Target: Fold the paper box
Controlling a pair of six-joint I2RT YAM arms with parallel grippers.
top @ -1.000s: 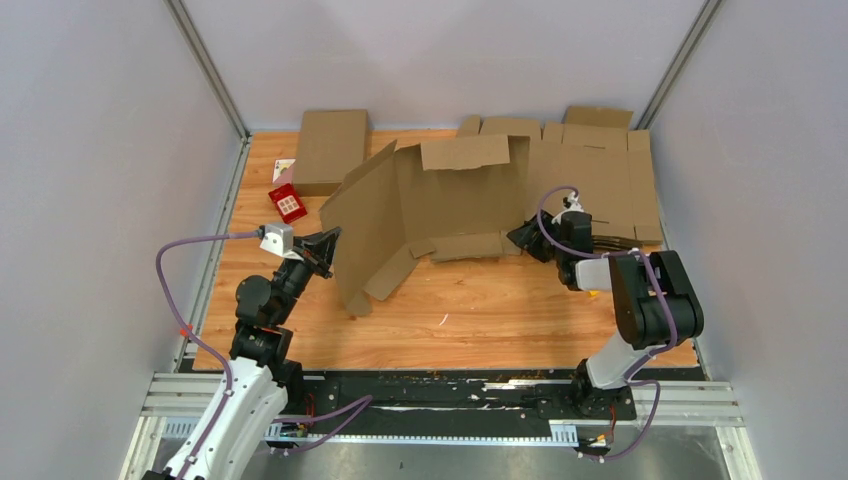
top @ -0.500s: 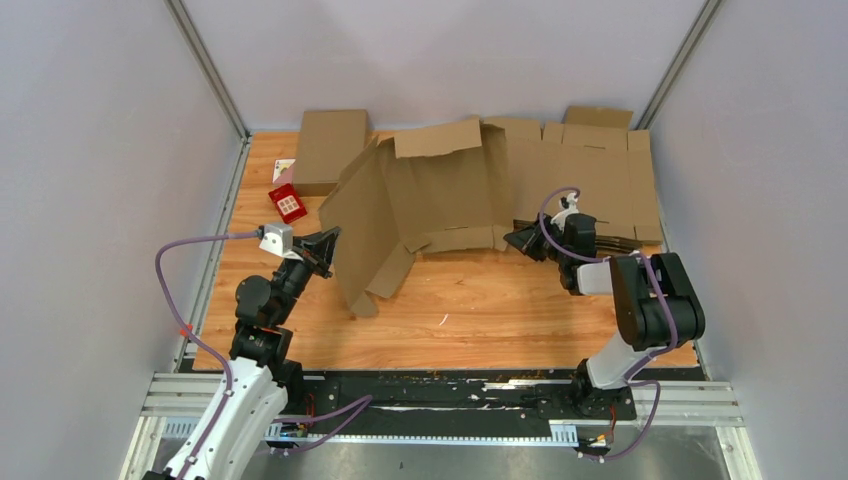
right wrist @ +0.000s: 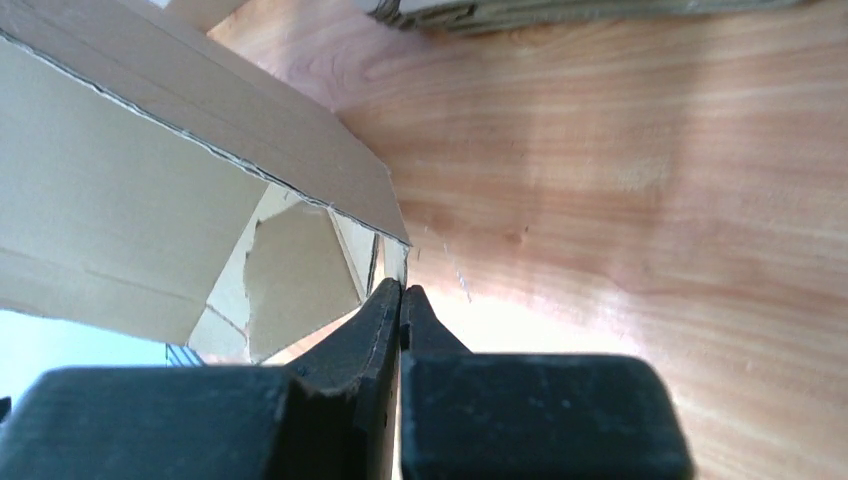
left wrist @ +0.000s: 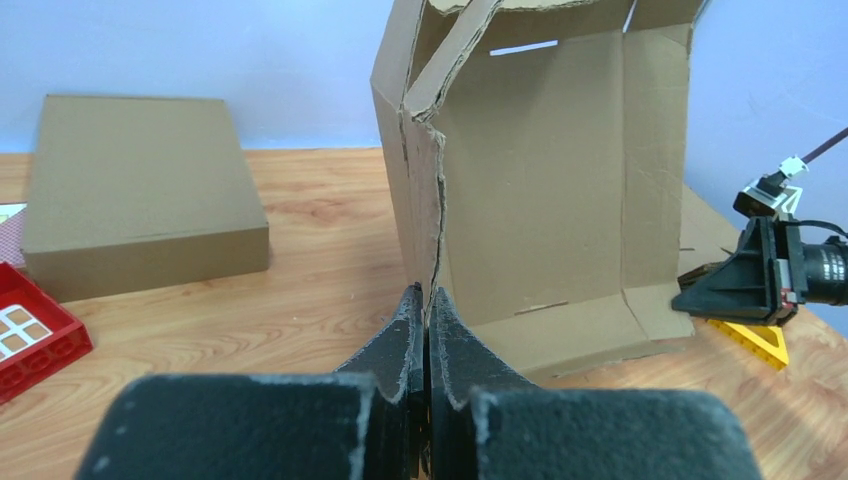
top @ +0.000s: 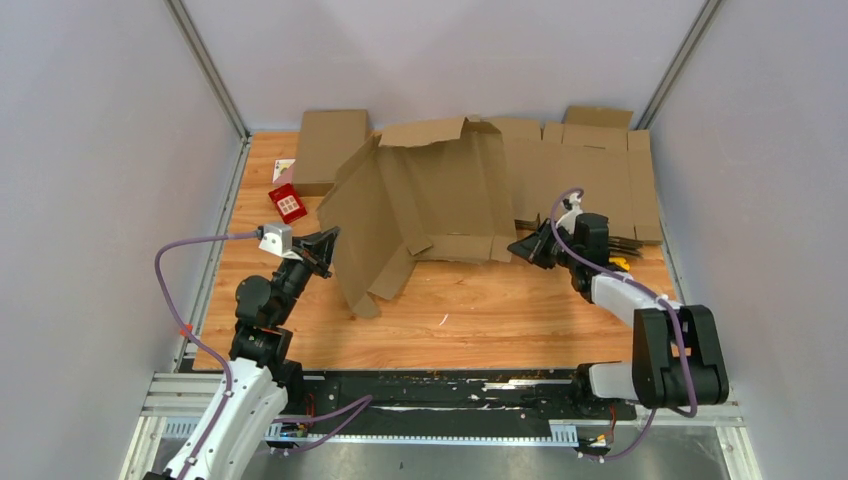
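Observation:
The paper box (top: 440,190) is a brown cardboard blank, partly opened and standing on edge mid-table, its panels leaning toward the back wall. My left gripper (top: 328,243) is shut on its left vertical edge. In the left wrist view the gripper (left wrist: 427,295) pinches that torn edge, with the box (left wrist: 540,180) rising behind. My right gripper (top: 516,246) is shut on the lower right corner of the box. In the right wrist view the gripper (right wrist: 402,290) clamps the corner of a flap (right wrist: 300,150) just above the table.
A closed cardboard box (top: 330,148) lies at the back left, with a red tray (top: 288,203) beside it. Flat cardboard blanks (top: 595,170) are stacked at the back right. A yellow piece (left wrist: 752,340) lies under the right gripper. Grey walls enclose the wooden table (top: 500,310).
The box's back panel and top flap have tipped away toward the back wall. The right arm has swung its elbow out and nearer, and its gripper has closed on the corner. The left gripper has not moved.

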